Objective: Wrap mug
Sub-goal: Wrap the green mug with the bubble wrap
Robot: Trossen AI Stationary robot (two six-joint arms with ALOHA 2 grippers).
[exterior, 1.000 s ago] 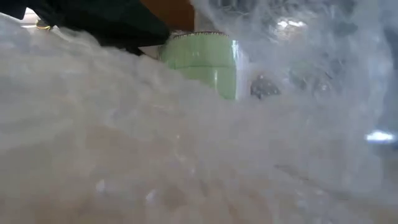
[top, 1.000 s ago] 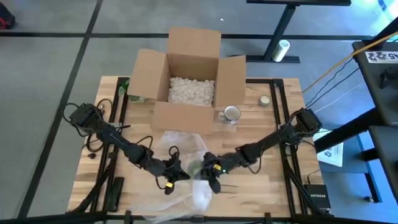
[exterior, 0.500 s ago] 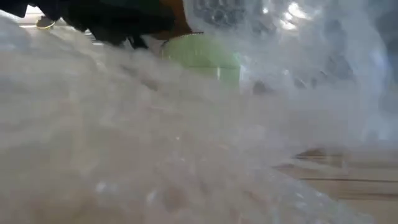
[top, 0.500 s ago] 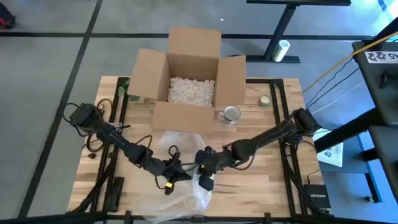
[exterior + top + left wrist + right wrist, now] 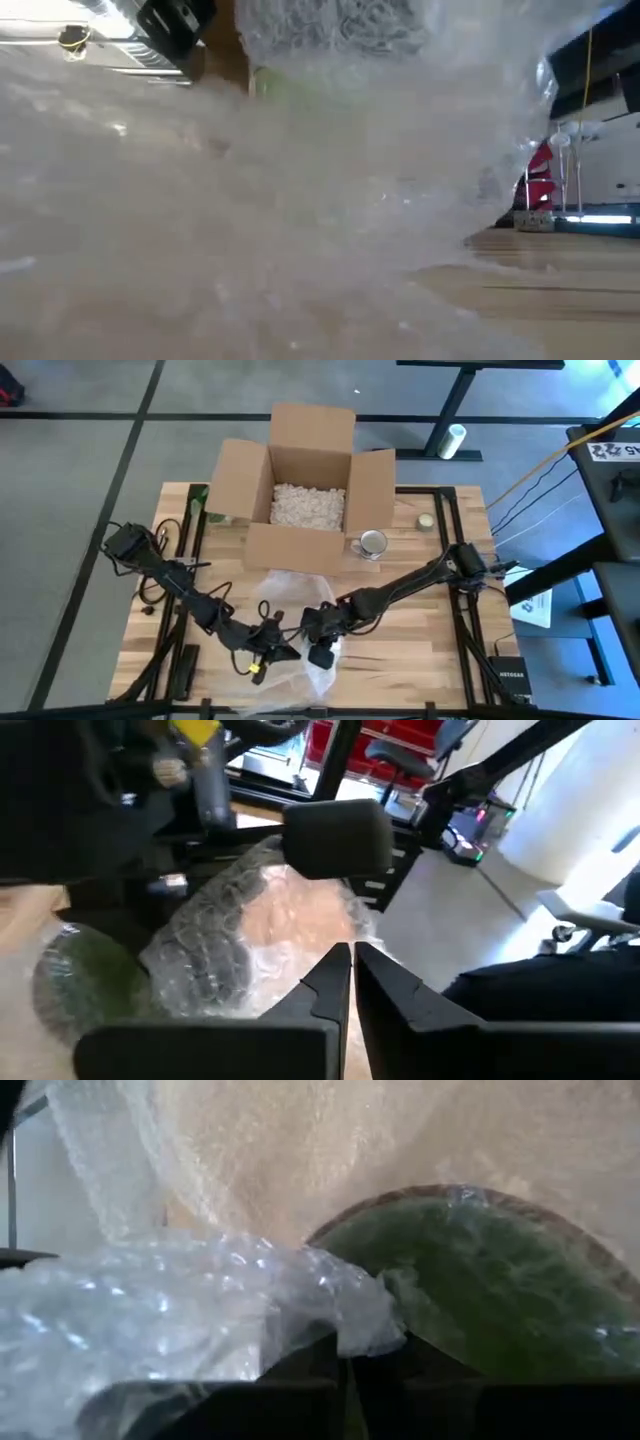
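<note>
From above, both grippers met over the clear bubble-wrap sheet point(image 5: 300, 650) near the table's front edge. The low view showed mostly wrap. Left wrist: jaws pressed together. Right wrist: jaws pinched wrap beside the half-covered green mug point(image 5: 480, 1280); wrapping seemed unfinished.

Even, bright light is falling on the table point(image 5: 420, 645) from above, casting only faint shadows beneath the arms. In the low view, bubble wrap point(image 5: 300, 200) pressed near the lens is smearing most of the picture into a milky haze, with small glints sparkling on it. The left wrist view is washing out toward bright room light. In the right wrist view, the green mug point(image 5: 480, 1280) is showing soft through wrap.
</note>
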